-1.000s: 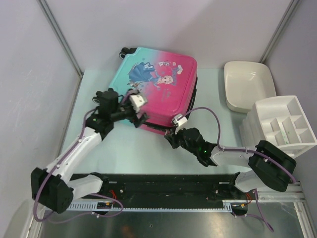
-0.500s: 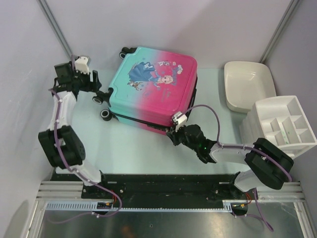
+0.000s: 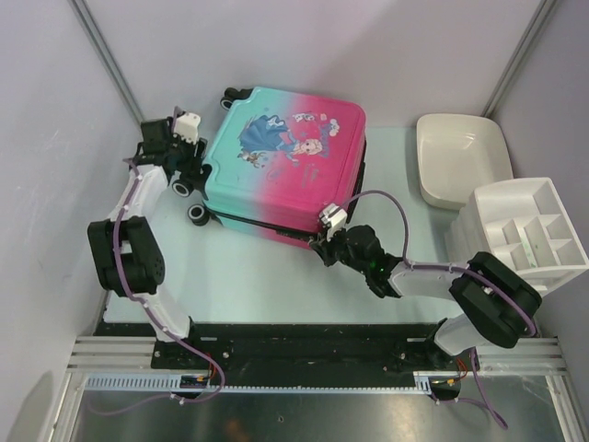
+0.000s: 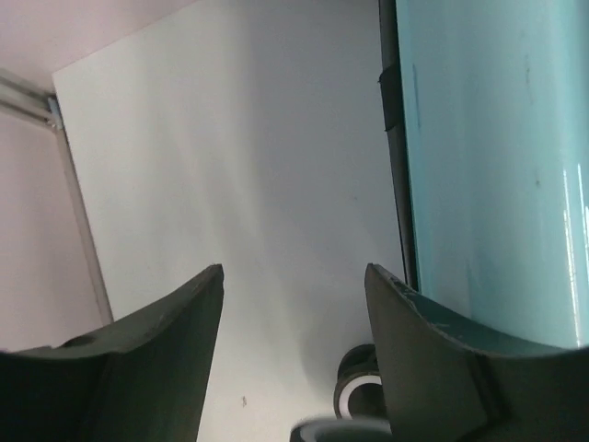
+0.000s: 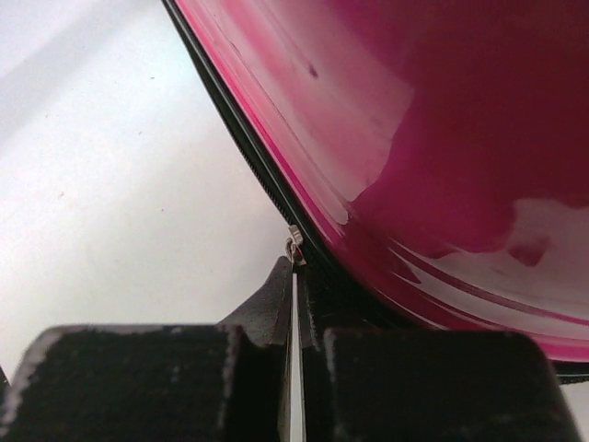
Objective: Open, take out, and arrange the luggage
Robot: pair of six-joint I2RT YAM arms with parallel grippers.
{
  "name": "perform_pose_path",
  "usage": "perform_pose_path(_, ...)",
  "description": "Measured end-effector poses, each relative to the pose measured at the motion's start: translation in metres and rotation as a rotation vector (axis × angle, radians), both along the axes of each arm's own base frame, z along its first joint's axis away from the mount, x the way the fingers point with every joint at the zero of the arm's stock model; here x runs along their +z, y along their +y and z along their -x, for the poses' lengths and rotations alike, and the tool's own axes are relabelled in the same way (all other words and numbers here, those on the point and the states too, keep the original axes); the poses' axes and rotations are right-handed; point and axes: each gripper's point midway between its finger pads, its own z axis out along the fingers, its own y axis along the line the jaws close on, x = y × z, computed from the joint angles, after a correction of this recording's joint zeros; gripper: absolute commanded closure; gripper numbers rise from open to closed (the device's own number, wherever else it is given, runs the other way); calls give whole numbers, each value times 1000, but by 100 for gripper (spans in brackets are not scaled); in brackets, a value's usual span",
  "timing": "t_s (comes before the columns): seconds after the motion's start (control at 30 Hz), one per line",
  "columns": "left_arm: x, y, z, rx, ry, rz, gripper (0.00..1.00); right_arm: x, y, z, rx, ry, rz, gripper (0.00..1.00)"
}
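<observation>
The main risk sits at the right gripper (image 5: 293, 281). Its jaws are pressed together on the small silver zipper pull (image 5: 294, 245), on the black zipper trim (image 5: 230, 120) at the case's near edge. That pull is tiny and only the fingertips have it. A tug off the line of the zipper would likely let it slip free, or drag the whole case across the pale table (image 4: 230, 138) instead of running the slider.

The left gripper (image 4: 294, 276) has its jaws apart with nothing between them. One finger is just beside the teal shell, above a small black-and-white wheel (image 4: 361, 373). If it does not brace the case, or closes on the wheel rather than the shell, the case could pivot or skid. The purple cable looping over the right arm could also snag on the corner.

The luggage (image 3: 294, 161) is a child's hard-shell suitcase, teal on the left fading to pink on the right. It has a glossy finish and a cartoon princess print on its upper face. It lies flat and closed in the upper middle of the top view, with its wheels towards the left of the frame. The shell looks slick and curved, so I judge it offers the fingers little purchase.
</observation>
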Motion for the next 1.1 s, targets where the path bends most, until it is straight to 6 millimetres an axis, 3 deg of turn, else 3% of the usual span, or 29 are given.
perform_pose_path(0.17, -10, 1, 21, 30, -46, -6, 35, -2, -12, -17, -12, -4, 18, 100)
perform_pose_path(0.4, -22, -8, 79, 80, 12, 69, 35, -4, -50, -56, -138, -11, 66, 100)
perform_pose_path(0.53, -30, -18, 91, 94, 64, 137, 36, -3, -52, -58, -179, -8, 63, 100)
perform_pose_path(0.73, -33, -24, 95, 104, 78, 172, 36, -1, -38, -52, -169, -22, 48, 100)
perform_pose_path(0.93, -36, -35, 103, 114, 108, 204, 36, 0, -11, -29, -102, 0, 13, 100)
perform_pose_path(1.1, -44, -51, 112, 108, 154, 252, 37, 12, 56, 24, 106, 41, -93, 100)
